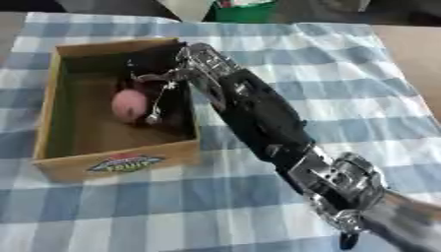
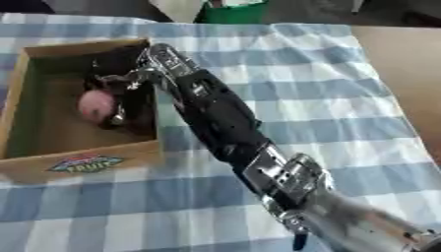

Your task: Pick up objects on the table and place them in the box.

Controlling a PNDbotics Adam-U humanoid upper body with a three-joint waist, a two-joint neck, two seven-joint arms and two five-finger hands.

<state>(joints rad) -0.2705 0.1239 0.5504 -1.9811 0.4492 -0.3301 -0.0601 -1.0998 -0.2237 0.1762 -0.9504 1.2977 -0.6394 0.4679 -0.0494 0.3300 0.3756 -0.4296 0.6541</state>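
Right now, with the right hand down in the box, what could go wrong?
1. The right robot hand sits low inside the box beside the pink object; lifting out could drag the object back with it.
2. The forearm crosses the box's right wall, so a sideways pull may shift the box on the cloth.

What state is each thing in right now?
Box: open-topped, upright on the checked cloth.
Pink object: inside the box, at the right hand's fingers.
Right hand: reaching into the box, fingers down around the pink object; whether it grips is unclear.
Left hand: not in view.
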